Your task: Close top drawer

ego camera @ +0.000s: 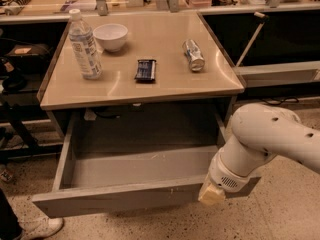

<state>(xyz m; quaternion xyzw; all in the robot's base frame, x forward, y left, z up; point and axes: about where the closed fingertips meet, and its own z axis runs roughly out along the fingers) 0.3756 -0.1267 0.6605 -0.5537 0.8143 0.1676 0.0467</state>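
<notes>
The top drawer [115, 199] is a wide, shallow grey box under the tan table, pulled far out toward me. Its inside shows and holds nothing. Its long flat front panel has small white scuffs. My gripper [211, 194] shows as a cream tip at the end of the white arm [265, 139]. It is against the right part of the drawer's front panel, at its top edge. The arm hides the drawer's right front corner.
On the table top [165, 86] stand a water bottle [85, 46] and a white bowl [110, 36]. A dark packet [145, 69] and a can [193, 55] lie there too. A grey shelf [280, 74] juts out at right. A person's shoe [30, 229] is at bottom left.
</notes>
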